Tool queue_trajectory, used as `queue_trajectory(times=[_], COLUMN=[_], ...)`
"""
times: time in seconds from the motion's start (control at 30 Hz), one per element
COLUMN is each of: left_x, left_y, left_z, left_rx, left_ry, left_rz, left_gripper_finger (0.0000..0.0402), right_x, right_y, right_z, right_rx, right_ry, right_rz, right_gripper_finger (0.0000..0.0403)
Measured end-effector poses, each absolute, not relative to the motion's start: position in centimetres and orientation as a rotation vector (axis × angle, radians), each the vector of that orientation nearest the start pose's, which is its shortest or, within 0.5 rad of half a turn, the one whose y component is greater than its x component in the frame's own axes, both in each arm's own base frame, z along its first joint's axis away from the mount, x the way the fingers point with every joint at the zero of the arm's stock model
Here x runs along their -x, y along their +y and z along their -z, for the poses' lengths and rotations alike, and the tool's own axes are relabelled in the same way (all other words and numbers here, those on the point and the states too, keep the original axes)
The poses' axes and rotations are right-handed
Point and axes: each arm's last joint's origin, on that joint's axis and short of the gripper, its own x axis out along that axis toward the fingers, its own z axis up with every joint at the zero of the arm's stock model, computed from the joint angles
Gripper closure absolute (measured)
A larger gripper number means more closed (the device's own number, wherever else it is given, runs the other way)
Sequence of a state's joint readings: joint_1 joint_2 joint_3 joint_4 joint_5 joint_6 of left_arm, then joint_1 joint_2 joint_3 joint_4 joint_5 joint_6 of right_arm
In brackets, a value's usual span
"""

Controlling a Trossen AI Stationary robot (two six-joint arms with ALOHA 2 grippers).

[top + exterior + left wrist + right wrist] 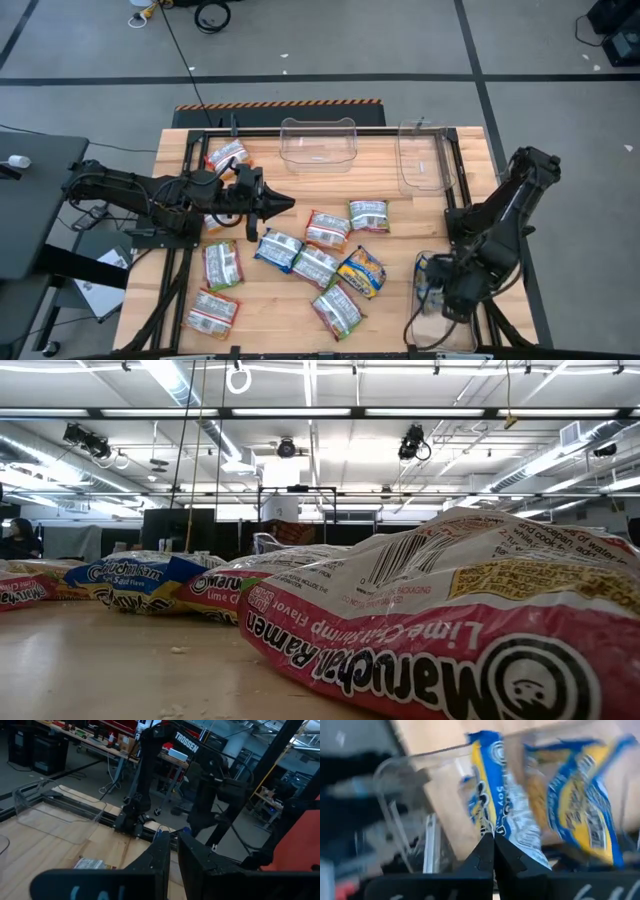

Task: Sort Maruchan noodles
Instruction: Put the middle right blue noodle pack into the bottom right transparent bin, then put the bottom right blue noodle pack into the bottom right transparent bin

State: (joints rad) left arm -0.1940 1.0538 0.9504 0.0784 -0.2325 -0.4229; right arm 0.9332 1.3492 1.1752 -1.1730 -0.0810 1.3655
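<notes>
Packets (318,262) scattered on wooden table (390,290)

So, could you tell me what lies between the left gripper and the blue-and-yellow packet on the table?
In the high view, one packet: a red-and-white one lies between the left gripper and the blue-and-yellow packet.

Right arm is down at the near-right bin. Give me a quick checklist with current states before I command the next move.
1. Right gripper shut: ok.
2. Right gripper empty: cannot tell; blue-and-yellow packets lie just ahead in the near-right bin.
3. Left gripper carrying nothing: ok, shut and hovering over the table.
4. Two far bins empty: ok.
5. Packets left to sort on the table: not ok, a cluster remains.
</notes>
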Motion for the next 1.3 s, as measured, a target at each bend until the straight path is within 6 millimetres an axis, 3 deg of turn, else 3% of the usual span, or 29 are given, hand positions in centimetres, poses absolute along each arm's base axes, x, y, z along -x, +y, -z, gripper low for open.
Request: queue_trajectory(times=[0.23,0.43,0.63,0.8,0.97,1.3], left_x=[-23.2,-23.2,-23.2,-23.2,-23.2,-22.3], left_y=[-3.8,-3.8,-3.8,-4.0,-4.1,-4.2], left_z=[-36.5,-36.6,-36.6,-36.6,-36.6,-37.2], left_rx=[0.418,0.430,0.430,0.431,0.431,0.441], left_ry=[0.012,0.005,0.005,0.016,0.024,0.025], left_rz=[-0.058,-0.056,-0.056,-0.010,0.024,0.133], left_gripper_finger=[0.0361,0.0361,0.0361,0.0361,0.0361,0.0361], right_x=[-12.7,-12.3,-12.2,-13.1,-16.7,-28.8], right_y=[18.5,18.2,18.1,17.3,17.0,19.1], right_z=[-24.5,-23.5,-23.9,-27.5,-30.3,-27.1], right_rx=[-0.601,-0.583,-0.554,-0.566,-0.507,-0.047], right_ry=[1.530,1.535,1.587,1.548,1.382,1.335], right_rz=[0.424,0.466,0.396,0.387,0.301,-0.095], right_gripper_finger=[0.0398,0.0366,0.0316,0.0291,0.0290,0.0287])
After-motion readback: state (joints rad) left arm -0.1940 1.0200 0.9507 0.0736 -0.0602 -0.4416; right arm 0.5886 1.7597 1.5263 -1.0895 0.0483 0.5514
